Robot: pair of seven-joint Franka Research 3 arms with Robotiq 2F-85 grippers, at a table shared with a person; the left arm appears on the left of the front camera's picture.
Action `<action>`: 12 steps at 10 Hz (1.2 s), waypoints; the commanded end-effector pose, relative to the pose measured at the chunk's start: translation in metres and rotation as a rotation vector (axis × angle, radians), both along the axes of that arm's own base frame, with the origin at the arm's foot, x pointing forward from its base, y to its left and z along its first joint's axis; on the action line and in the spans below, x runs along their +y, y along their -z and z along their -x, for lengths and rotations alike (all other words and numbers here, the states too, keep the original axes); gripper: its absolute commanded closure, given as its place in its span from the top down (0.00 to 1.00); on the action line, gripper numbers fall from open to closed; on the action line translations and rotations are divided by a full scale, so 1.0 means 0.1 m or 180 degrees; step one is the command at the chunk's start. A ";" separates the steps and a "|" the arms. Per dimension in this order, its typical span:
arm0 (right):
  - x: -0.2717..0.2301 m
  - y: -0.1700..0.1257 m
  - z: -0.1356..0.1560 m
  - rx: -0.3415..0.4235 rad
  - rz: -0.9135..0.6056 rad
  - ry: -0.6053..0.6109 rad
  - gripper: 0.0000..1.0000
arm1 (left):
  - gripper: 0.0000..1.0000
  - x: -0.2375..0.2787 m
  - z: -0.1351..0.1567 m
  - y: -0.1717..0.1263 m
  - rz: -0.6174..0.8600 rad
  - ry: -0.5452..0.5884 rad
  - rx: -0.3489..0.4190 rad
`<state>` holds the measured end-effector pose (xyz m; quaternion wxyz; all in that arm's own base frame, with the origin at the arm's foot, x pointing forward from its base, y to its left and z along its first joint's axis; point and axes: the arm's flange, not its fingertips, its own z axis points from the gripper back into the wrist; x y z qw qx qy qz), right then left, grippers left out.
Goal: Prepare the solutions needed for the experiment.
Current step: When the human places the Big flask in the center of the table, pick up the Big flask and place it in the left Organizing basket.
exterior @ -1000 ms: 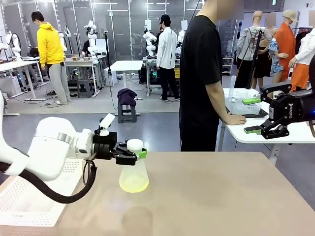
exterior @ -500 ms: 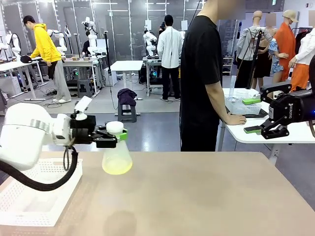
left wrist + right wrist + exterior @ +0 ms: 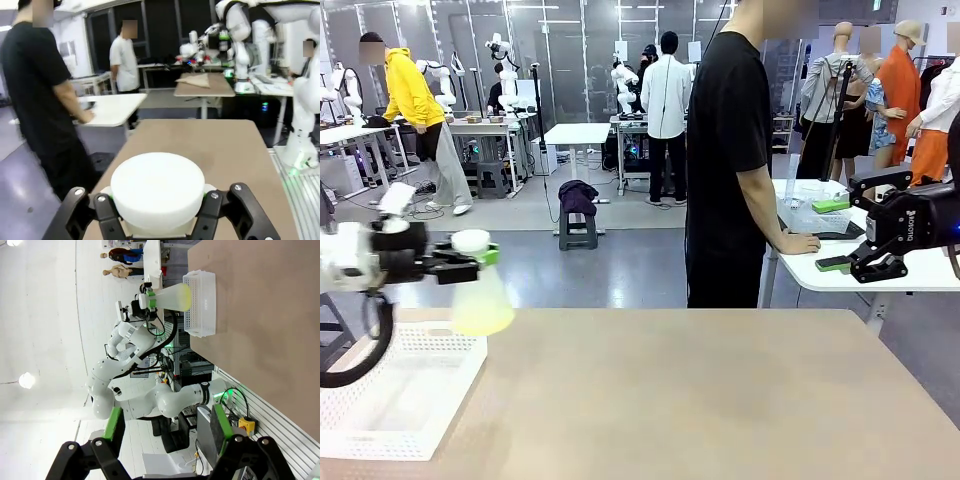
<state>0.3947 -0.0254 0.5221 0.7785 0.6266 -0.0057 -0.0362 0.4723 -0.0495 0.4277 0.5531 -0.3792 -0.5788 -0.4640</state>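
One worktop [image 3: 720,390] carries one white perforated tray [image 3: 390,400] at its left edge. One person in a black shirt [image 3: 725,150] stands beyond the far edge. Two end effectors show: the left end effector [image 3: 460,265] grips the neck of one translucent conical flask [image 3: 480,295] under its white cap [image 3: 157,187], held in the air above the tray's far corner, with the solutions [image 3: 482,320] pale yellow-green at the bottom. Right end effector [image 3: 840,235] hangs past the right edge, jaws wide apart, holding nothing.
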 end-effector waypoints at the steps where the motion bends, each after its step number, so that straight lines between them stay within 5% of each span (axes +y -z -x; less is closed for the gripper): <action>1: 0.01 -0.02 0.01 -0.0034 -0.0044 -0.0003 0.87 | 0.03 0.49 0.20 -0.01 0.0136 -0.0184 -0.0145; 6: 0.01 -0.02 0.01 -0.0034 -0.0044 -0.0003 0.87 | 0.03 1.48 0.39 0.25 0.0085 -0.0751 -0.0008; 12: 0.01 -0.02 0.01 -0.0034 -0.0044 -0.0003 0.87 | 0.03 1.55 0.41 0.30 0.0085 -0.0856 0.0049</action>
